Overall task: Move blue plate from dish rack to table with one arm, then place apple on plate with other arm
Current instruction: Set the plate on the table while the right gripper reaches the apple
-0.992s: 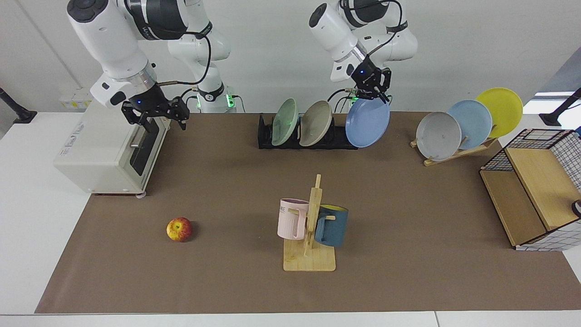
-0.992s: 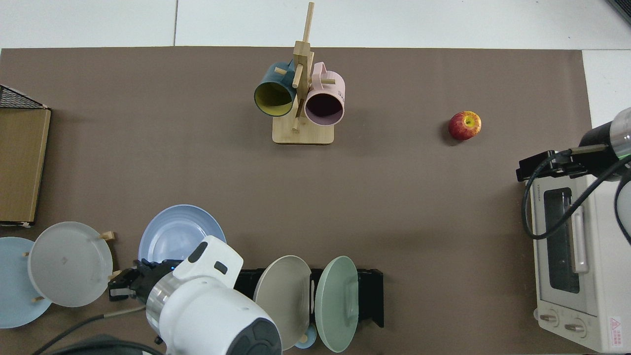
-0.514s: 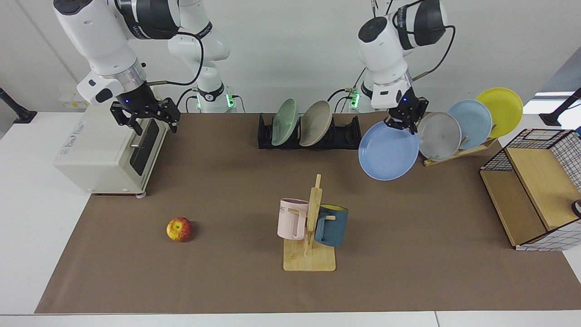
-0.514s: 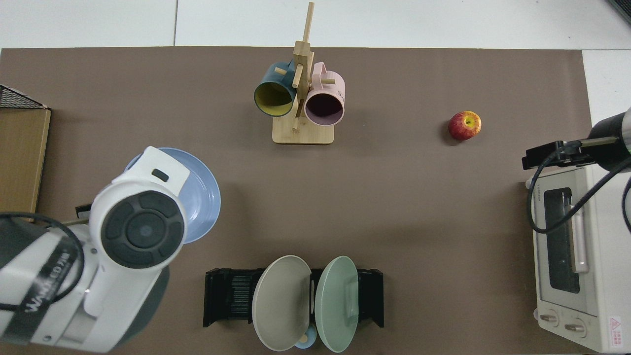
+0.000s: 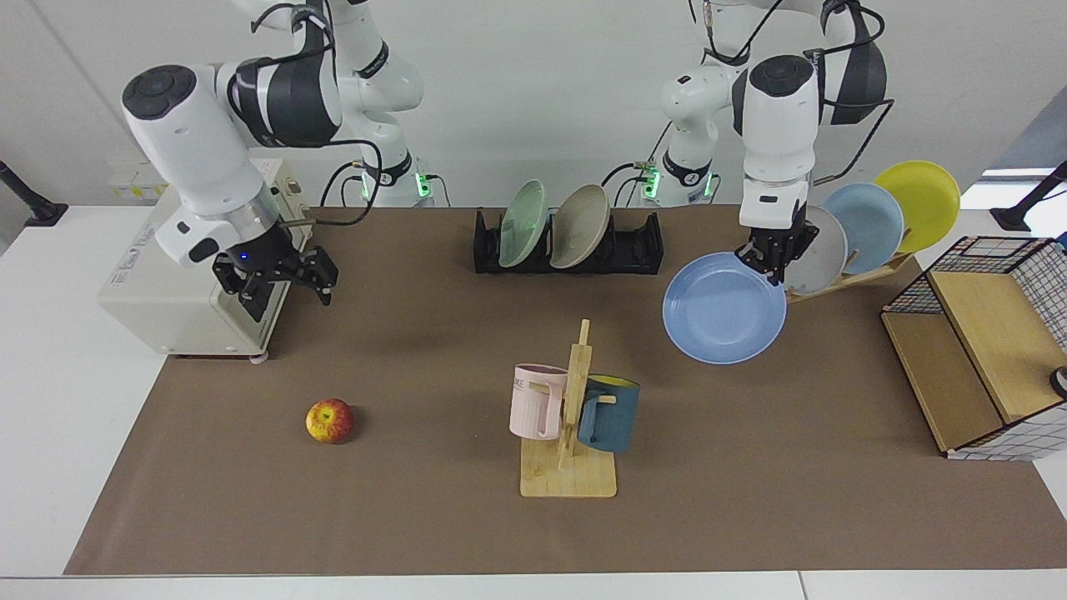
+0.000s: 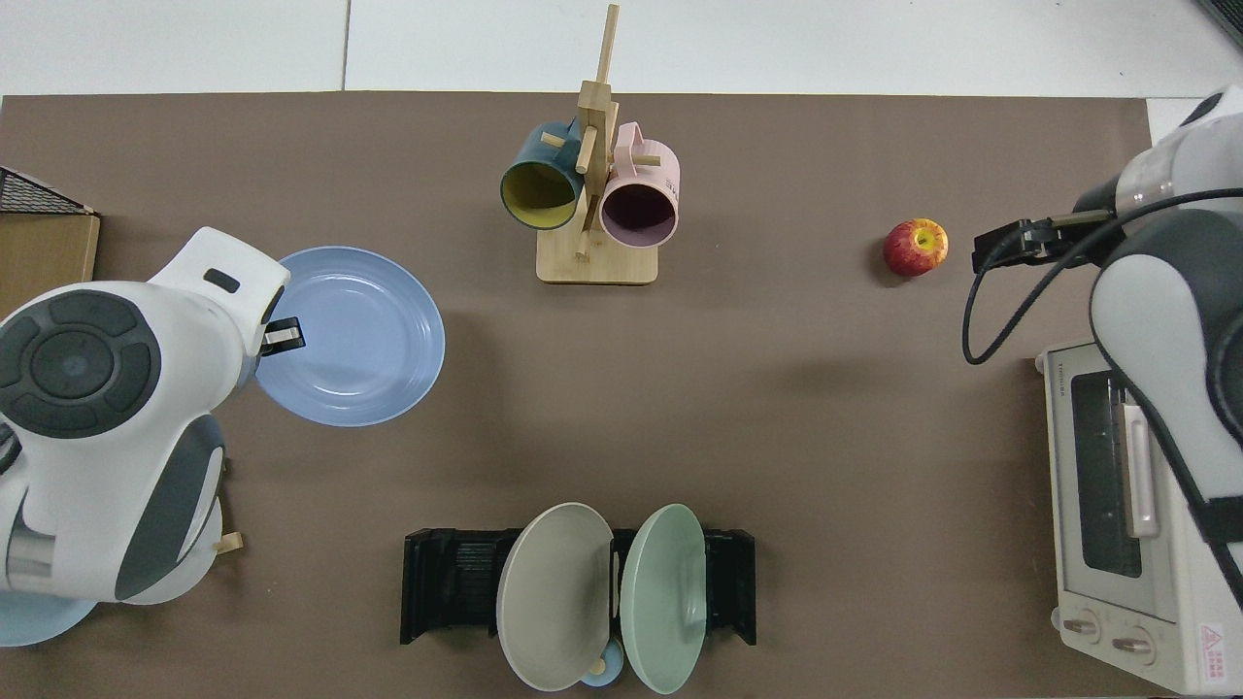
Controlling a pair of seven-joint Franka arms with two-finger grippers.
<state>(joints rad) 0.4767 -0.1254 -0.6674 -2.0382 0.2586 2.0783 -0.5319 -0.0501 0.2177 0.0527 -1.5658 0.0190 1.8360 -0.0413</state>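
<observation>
In the facing view, your left end effector (image 5: 777, 258) is clamped on the upper rim of the round periwinkle-blue plate (image 5: 723, 309), which hangs tilted, its face toward the camera, above the brown-matted white table (image 5: 417, 517). The plate is clear of the low black slotted dish rack (image 5: 633, 246), where a green plate (image 5: 523, 223) and a beige plate (image 5: 581, 225) stand in the slots. Your right end effector (image 5: 288, 283) hovers with fingers spread in front of the white toaster oven (image 5: 179, 312), above the mat. The small red-and-yellow apple (image 5: 329, 420) sits on the mat nearer the camera, well apart from it.

From the top view, you see what the facing view cannot: the blue plate (image 6: 350, 336) sits out over open mat, between the dish rack (image 6: 447, 582) and the wooden mug stand (image 6: 594, 218) and to one side of both. The arm's body hides most of the left end effector; only a finger (image 6: 283, 336) shows on the rim. The right end effector (image 6: 1010, 243) only looks close to the apple (image 6: 915, 247); it is well above the table, not touching it.
</observation>
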